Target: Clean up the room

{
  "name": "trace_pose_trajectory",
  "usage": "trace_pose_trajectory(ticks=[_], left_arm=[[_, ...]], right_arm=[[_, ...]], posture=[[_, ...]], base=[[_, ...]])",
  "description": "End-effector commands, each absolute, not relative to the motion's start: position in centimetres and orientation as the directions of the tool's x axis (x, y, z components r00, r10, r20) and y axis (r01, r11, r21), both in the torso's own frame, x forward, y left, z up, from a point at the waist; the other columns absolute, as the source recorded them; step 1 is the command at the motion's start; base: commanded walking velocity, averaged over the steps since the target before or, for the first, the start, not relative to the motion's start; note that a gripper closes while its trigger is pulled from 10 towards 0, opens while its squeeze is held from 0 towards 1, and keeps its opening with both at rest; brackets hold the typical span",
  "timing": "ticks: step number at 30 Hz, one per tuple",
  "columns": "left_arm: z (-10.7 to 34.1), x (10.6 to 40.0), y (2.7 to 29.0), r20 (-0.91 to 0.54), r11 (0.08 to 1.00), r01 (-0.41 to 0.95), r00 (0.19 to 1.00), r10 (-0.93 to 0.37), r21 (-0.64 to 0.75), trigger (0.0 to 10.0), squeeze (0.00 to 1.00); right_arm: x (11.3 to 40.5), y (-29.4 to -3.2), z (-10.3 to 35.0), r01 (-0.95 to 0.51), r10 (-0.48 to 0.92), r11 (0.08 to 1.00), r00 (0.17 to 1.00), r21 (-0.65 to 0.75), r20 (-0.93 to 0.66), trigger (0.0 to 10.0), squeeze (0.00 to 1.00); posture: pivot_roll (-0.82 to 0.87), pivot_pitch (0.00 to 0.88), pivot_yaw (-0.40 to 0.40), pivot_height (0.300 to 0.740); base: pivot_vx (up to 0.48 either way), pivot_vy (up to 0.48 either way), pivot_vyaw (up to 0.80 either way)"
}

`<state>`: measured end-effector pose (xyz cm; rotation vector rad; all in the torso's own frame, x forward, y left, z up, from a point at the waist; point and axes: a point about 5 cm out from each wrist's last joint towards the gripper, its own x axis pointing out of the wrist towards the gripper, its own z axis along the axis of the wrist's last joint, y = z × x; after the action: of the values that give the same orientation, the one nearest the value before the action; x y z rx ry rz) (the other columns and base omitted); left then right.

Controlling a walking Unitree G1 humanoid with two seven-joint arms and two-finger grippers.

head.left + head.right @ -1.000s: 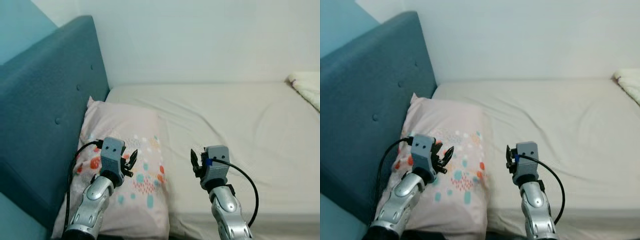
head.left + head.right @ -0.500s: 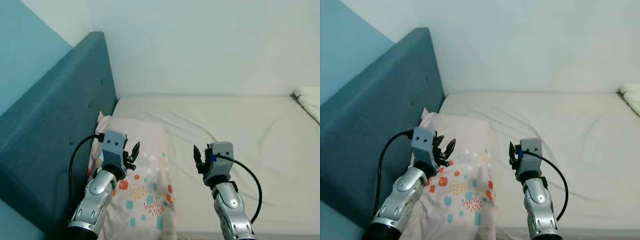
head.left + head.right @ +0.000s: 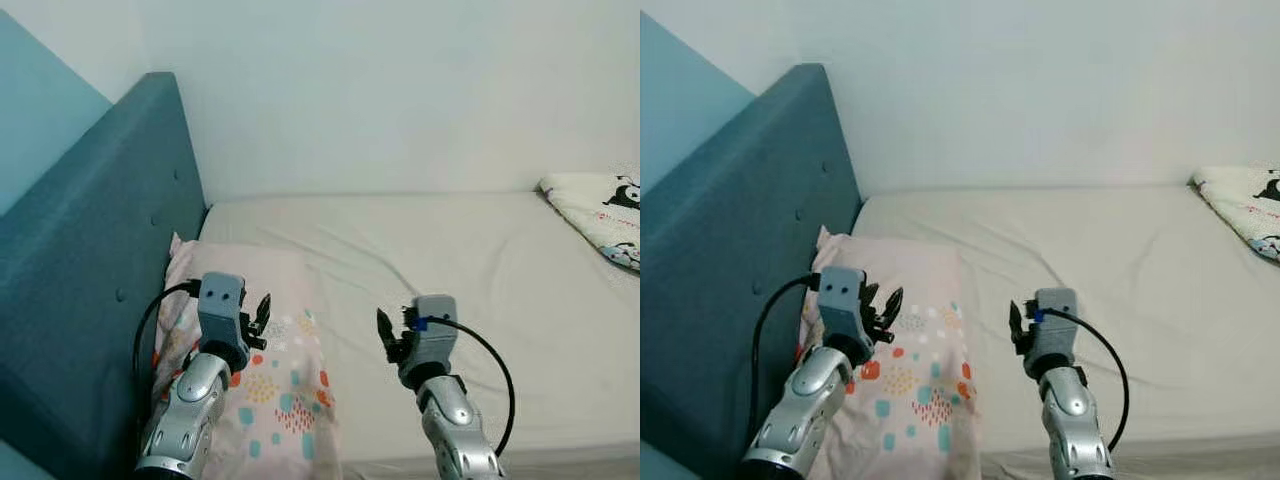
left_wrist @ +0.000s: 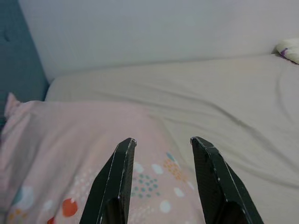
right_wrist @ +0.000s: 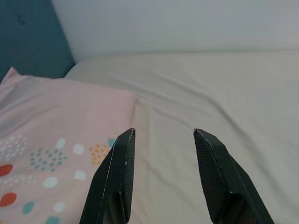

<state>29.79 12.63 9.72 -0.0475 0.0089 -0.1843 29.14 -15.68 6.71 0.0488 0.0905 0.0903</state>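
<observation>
A pink pillow (image 3: 270, 345) with coloured dots lies at the head of the bed, against the blue headboard (image 3: 90, 260). My left gripper (image 3: 262, 318) hovers open above the pillow, its fingers (image 4: 117, 177) empty. My right gripper (image 3: 388, 333) hangs open over the bare cream sheet (image 3: 470, 270) just right of the pillow, fingers (image 5: 212, 177) apart and holding nothing. A white blanket (image 3: 600, 215) with a dark print lies at the far right of the bed.
A pale wall (image 3: 400, 90) runs behind the bed. The mattress's front edge (image 3: 560, 455) crosses the lower right. The wide sheet between pillow and blanket is wrinkled and bare.
The camera has swung, shifting the whole scene: the printed blanket at the right shows more fully now. Both grippers keep their places over the pillow and sheet, still open.
</observation>
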Motion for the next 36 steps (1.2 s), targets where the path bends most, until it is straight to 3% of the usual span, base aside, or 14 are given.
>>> trace_pose_trajectory(ticks=[1, 12, 36], left_arm=[[9.7, 29.8, 11.7, -0.012, 0.971, 0.235, 0.972, -0.236, -0.049, 10.0, 0.0], [10.1, 29.9, 10.9, -0.02, 0.962, 0.27, 0.962, -0.271, -0.041, 10.0, 0.0], [10.4, 30.2, 11.8, -0.016, 0.966, 0.258, 0.966, -0.259, -0.025, 10.0, 0.0]], right_arm=[[29.2, -15.5, 6.7, -0.072, 0.08, 0.994, 0.991, 0.083, -0.105, 10.0, 0.0], [29.4, -15.6, 7.1, -0.054, 0.064, 0.994, 0.993, 0.097, -0.104, 10.0, 0.0], [29.5, -17.3, 6.5, 0.017, -0.009, 0.999, 0.988, 0.05, -0.157, 10.0, 0.0]], posture=[[-0.01, 0.0, -0.021, 0.74], [0.01, 0.0, -0.024, 0.74], [0.01, 0.0, -0.014, 0.74]], base=[[0.0, 0.0, 0.0], [0.0, 0.0, 0.0], [0.0, 0.0, -0.8]])
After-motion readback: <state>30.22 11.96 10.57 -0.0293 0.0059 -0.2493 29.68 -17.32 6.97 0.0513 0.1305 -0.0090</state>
